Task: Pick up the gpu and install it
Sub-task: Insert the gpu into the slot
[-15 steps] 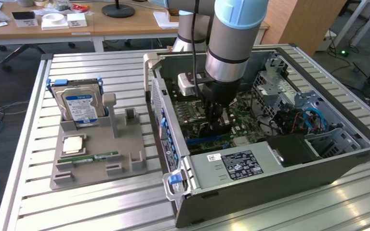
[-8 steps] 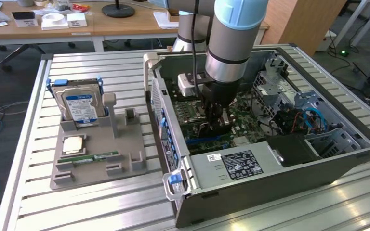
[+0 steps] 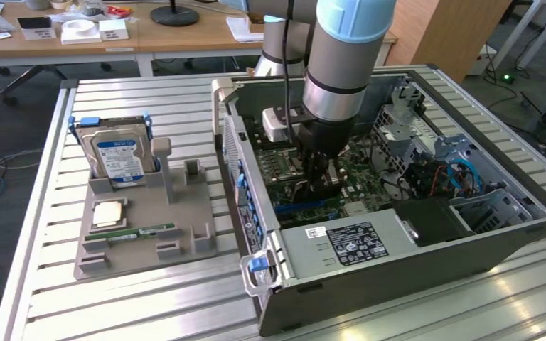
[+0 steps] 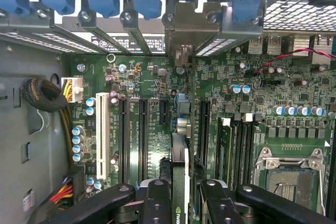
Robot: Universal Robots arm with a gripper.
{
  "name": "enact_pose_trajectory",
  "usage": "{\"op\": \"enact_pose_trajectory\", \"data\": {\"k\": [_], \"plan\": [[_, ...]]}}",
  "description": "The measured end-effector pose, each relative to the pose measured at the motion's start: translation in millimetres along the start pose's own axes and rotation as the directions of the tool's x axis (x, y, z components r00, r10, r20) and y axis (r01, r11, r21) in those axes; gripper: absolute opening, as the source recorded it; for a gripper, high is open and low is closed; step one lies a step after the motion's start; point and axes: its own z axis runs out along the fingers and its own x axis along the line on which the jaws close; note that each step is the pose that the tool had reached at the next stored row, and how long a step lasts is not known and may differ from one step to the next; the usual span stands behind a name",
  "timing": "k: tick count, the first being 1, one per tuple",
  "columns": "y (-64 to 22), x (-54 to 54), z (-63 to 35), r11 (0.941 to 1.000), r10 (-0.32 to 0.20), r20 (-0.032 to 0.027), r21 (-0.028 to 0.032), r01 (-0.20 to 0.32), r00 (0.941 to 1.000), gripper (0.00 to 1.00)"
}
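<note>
The gpu (image 4: 180, 177) stood on edge inside the open computer case (image 3: 500, 234), low over the motherboard (image 4: 252, 93). It was pinched between the fingers (image 4: 157, 203) of the gripper (image 4: 181, 195), whose jaws were closed partway onto the card's thin body.

Risks, as judged:
- The metal bracket (image 4: 191, 24) at the case's rear frame, apparently the card's own, could foul that frame if the card sat skewed.
- The card's lower edge could miss its slot among the black expansion slots (image 4: 143, 129) and bear on the board instead.
- A tilted card might slip in so narrow a grip.
- Small capacitors (image 4: 79, 140) nearby could be struck.

Hidden: the card's contact edge and the slot beneath it lay behind the card itself, so seating could not be judged. In the exterior view the arm (image 3: 349, 50) stood before the card, and its outline was hard to make out.
</note>
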Motion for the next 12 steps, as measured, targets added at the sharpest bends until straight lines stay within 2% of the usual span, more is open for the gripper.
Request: {"op": "enact_pose_trajectory", "data": {"k": [6,12], "plan": [[0.0,0.0,-0.2,1.0000,0.000,0.0001,0.0001,0.000,1.0000,0.26],[0.0,0.0,-0.2,1.0000,-0.002,0.0001,0.0031,0.002,1.0000,0.26]]}}
